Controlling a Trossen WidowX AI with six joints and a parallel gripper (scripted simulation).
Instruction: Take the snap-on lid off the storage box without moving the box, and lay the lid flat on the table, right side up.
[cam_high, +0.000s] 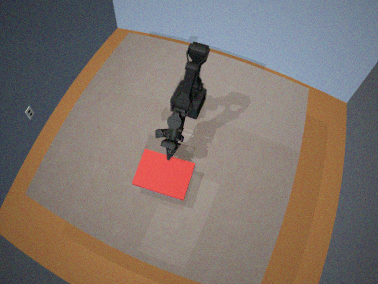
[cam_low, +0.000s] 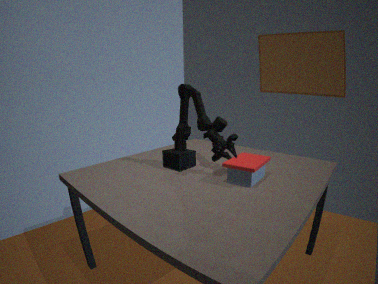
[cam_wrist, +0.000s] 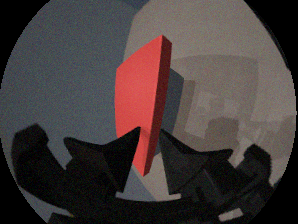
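Your open gripper (cam_high: 169, 156) (cam_low: 228, 158) (cam_wrist: 149, 129) straddles the near edge of the red snap-on lid (cam_high: 164, 174) (cam_low: 247, 161) (cam_wrist: 140, 87), centre of the wrist frame; right of centre in the exterior frame, you see it seated on the storage box (cam_low: 241, 177) (cam_wrist: 174, 95), tabletop (cam_high: 240, 200) (cam_low: 165, 215) (cam_wrist: 220, 75) extending beyond its edges

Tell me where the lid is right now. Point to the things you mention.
The flat red rectangular lid (cam_high: 164, 175) (cam_low: 247, 161) (cam_wrist: 140, 90) sits on the blue-grey box (cam_low: 242, 176) (cam_wrist: 173, 102), its arm-side edge between the black gripper's (cam_high: 169, 158) (cam_low: 229, 159) (cam_wrist: 151, 131) fingers.
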